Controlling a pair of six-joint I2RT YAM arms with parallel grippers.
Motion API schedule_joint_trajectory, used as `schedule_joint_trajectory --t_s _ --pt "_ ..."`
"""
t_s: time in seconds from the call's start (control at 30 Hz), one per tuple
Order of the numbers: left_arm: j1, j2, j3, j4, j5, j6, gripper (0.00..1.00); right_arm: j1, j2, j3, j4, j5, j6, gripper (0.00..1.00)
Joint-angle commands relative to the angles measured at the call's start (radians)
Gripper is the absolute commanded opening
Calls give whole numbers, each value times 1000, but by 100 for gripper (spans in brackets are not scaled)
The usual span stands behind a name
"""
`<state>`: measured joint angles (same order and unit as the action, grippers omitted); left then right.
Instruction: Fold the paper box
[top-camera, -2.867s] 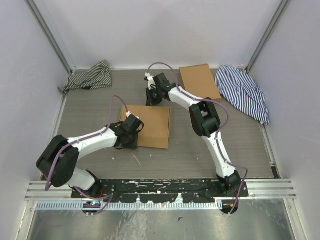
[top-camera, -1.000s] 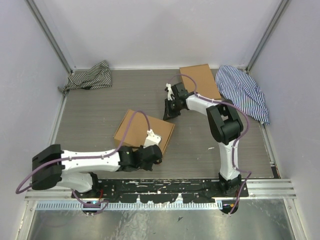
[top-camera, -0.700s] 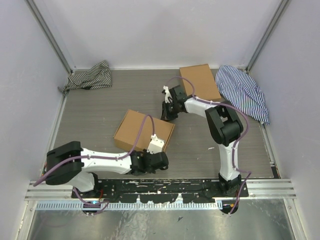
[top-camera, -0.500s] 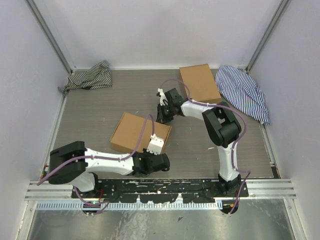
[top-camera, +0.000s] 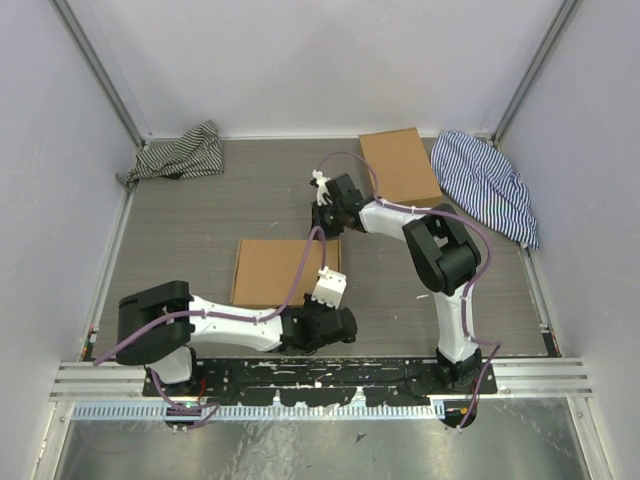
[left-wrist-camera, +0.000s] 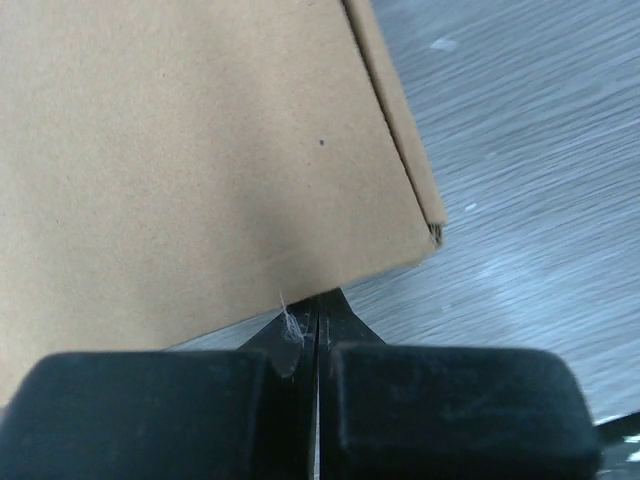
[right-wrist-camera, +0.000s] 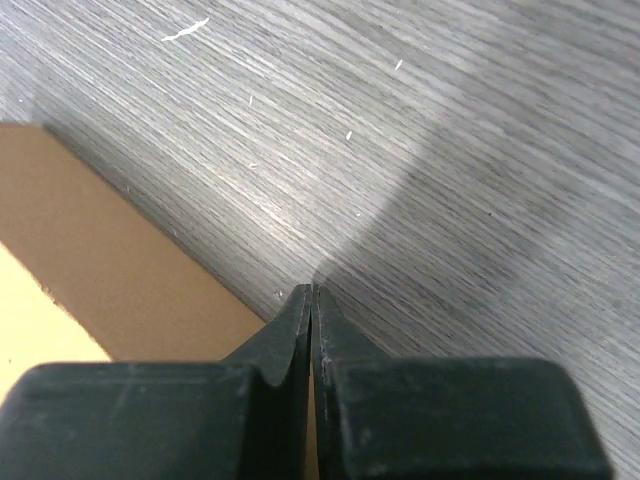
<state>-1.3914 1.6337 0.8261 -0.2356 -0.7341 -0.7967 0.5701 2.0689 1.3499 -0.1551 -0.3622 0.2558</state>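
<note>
The paper box (top-camera: 285, 272) is a shallow, closed rectangle of plain brown cardboard, lying flat on the tabletop (top-camera: 180, 230). Its near edge runs just beyond the tips of the pressed-together left fingers (left-wrist-camera: 150, 410), with one corner ahead and to their right. Its side wall slants just left of the right fingers (right-wrist-camera: 430, 420), reaching their tips.

Matt brown cardboard paper box (top-camera: 270, 272) (faintly grainy) on grey wood-grain table (top-camera: 190, 230)

Left arm (top-camera: 235, 322) and right arm (top-camera: 455, 320) have white shells, black joints, purple cables (top-camera: 308, 250), black tool fingers (left-wrist-camera: 150, 410)
</note>
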Motion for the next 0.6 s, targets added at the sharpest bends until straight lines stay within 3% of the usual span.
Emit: schedule_joint_trajectory --t_s 0.0,0.3,0.57 --pt "11 -45 90 143 -196 53 6 58 8 23 -210 -42 -39 8" --pt "-32 -94 124 -70 -223 -17 25 -1 -32 115 -293 73 -59 15" --pt "-45 -127 96 -90 -146 -44 30 -49 -121 128 -306 148 -46 22"
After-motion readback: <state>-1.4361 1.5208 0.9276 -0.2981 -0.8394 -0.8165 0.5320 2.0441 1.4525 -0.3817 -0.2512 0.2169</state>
